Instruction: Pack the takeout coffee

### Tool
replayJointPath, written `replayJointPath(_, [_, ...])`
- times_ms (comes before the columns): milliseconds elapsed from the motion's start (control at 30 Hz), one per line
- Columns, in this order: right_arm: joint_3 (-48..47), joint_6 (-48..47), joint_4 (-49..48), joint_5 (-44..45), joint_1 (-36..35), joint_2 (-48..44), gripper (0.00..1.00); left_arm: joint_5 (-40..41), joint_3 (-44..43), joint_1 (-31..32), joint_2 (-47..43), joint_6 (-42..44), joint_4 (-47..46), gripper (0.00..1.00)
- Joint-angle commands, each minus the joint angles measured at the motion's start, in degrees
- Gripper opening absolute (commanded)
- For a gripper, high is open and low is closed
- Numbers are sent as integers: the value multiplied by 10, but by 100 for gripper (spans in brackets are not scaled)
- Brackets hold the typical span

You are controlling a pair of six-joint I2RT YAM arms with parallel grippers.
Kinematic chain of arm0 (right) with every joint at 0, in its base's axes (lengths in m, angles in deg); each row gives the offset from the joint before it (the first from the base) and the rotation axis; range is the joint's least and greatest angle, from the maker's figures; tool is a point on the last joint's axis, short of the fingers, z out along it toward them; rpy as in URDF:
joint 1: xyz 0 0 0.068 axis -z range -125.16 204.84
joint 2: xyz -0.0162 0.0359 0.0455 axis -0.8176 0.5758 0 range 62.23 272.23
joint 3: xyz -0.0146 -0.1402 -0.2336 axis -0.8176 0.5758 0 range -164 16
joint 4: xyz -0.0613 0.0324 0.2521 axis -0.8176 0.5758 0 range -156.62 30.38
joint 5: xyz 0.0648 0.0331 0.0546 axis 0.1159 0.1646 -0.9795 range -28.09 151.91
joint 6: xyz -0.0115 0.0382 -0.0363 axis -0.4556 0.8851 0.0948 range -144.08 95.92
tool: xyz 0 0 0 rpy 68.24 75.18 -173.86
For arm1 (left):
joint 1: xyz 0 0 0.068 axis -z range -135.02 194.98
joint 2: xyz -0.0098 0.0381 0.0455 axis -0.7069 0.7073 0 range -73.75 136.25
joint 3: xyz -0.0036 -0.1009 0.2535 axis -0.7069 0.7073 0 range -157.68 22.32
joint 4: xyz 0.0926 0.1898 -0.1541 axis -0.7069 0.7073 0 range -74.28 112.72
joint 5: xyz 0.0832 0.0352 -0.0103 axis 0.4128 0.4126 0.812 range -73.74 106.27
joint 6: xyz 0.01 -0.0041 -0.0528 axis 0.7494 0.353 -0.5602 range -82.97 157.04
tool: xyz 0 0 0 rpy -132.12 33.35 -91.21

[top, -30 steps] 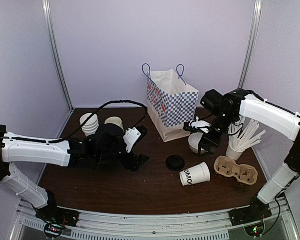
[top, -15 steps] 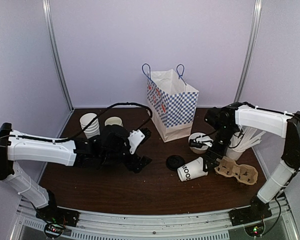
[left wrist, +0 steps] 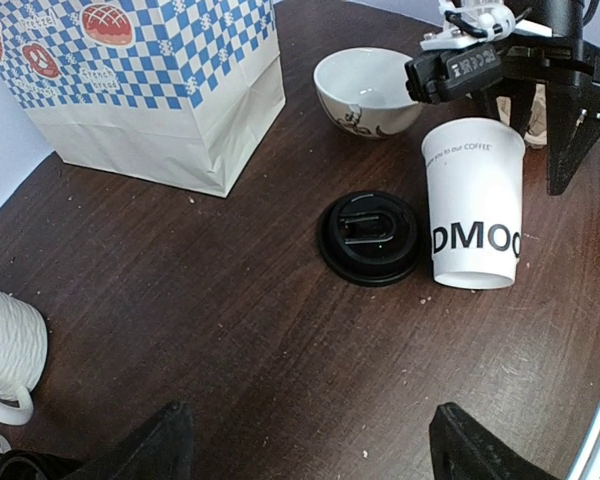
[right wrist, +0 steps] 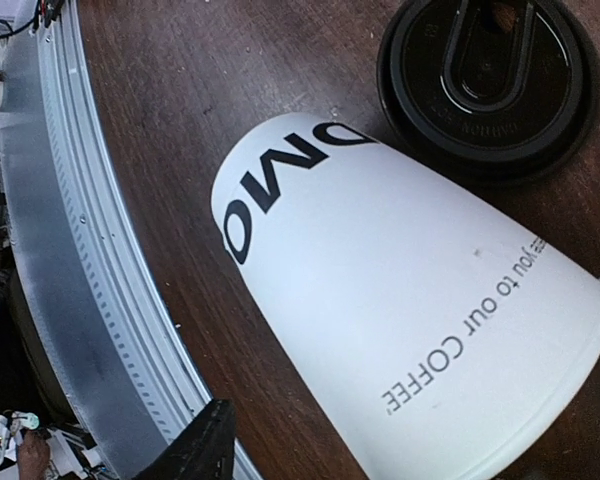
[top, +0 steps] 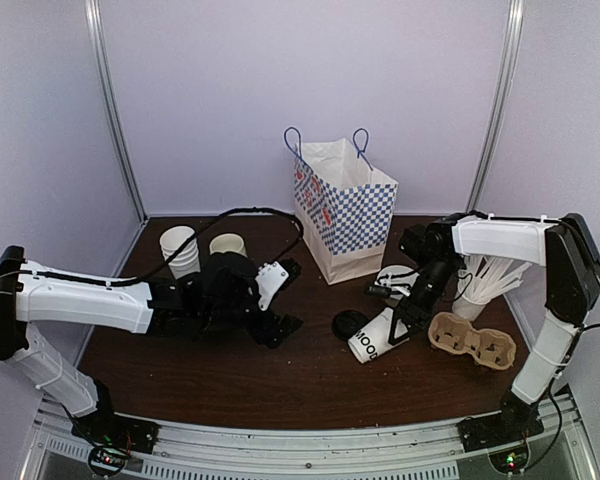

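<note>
So, cup: small white tapered paper cup (left wrist: 475, 205) with black lettering, lying on its side on the dark brown wooden table (top: 230, 385), mouth pointing toward the right arm.
Lid: round black plastic lid (left wrist: 370, 238), off the cup, lying flat just beside it.
Right gripper (top: 408, 315): down at the cup's rim; clamped or not, can't tell.
Left gripper (top: 283, 297): spread wide, holding nothing, hovering well left of the cup.

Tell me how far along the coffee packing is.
Done: nothing packed yet. The cup lies on its side on the table, its lid off beside it, the bag standing behind. In hand: the right gripper straddles the cup's open end, not visibly clamped; the left gripper hangs open. Remaining: grip, stand upright, fit lid, bag it.
</note>
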Motion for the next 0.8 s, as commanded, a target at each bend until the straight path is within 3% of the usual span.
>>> replayJointPath(0, [-2, -15, -9, -64, 4, -11, 51, -12, 0, 1, 7, -8, -13, 86])
replayJointPath(467, [-24, -20, 32, -89, -17, -47, 10, -9, -7, 1, -20, 3, 18, 86])
replayJointPath(633, [-30, -14, 24, -2, -90, -63, 0, 8, -8, 1, -44, 6, 34, 86])
replayJointPath(767, [-55, -10, 27, 97, -161, -54, 0, 51, -3, 1, -77, 9, 52, 85])
